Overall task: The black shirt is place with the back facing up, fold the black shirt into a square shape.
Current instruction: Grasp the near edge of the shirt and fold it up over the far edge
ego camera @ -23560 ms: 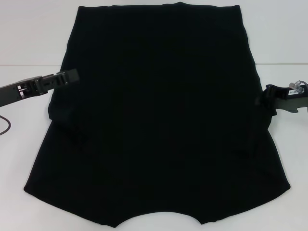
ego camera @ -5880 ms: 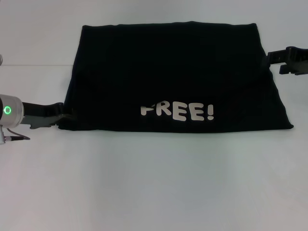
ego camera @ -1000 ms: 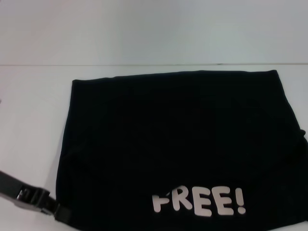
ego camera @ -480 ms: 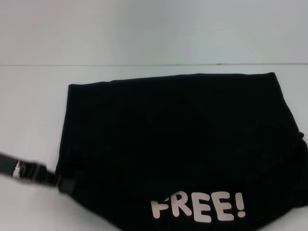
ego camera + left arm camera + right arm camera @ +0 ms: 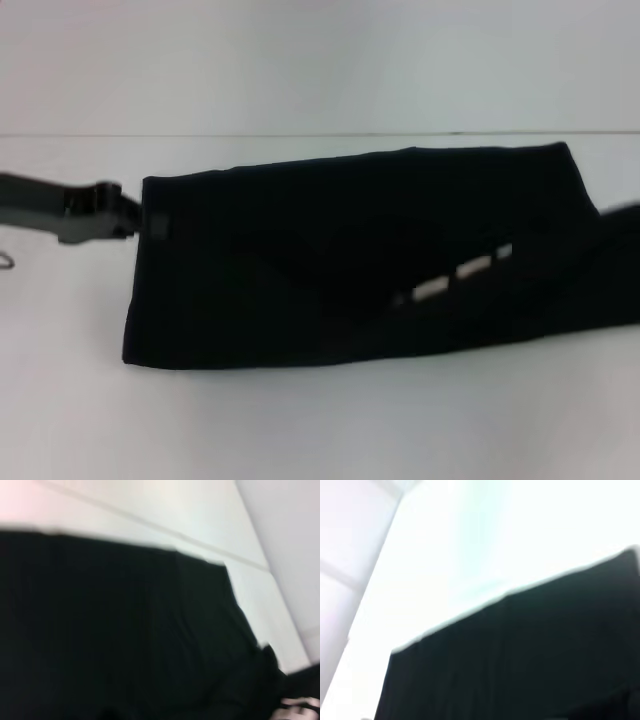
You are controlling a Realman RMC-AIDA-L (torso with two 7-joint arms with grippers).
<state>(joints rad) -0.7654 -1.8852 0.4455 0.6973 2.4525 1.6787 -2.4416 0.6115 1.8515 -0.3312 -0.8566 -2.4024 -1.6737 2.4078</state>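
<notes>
**A:** Where is the black shirt (image 5: 340,260), and what shape is it in?

**B:** It lies across the middle of the white counter (image 5: 300,430) as a long dark band, running from the left side to the right edge of the head view. Its near edge rests flat. The former near edge, on the left, is lifted and drawn toward the far side.

**A:** Why lifted?

**B:** The left claw (image 5: 140,222) is clamped onto that edge's left corner, its arm reaching in from the left. Holding that corner lets it carry one layer of cloth over the rest, which reads as a fold in progress.

**A:** Can you see the printed side?

**B:** Only a sliver. A few pale marks of lettering (image 5: 455,275) show in a diagonal crease right of centre, most of the print being tucked under the cloth doubled over it.

**A:** And the right claw?

**B:** A dark blurred shape sits at the right edge beside the shirt, likely that arm, but I cannot tell how its claw stands or whether it grips anything. Its wrist view shows only black cloth against the pale counter.

**A:** How far along is the folding?

**B:** My judgement: partway. The shirt is a narrow strip, not yet a square, and the raised edge has not been laid down.
</notes>
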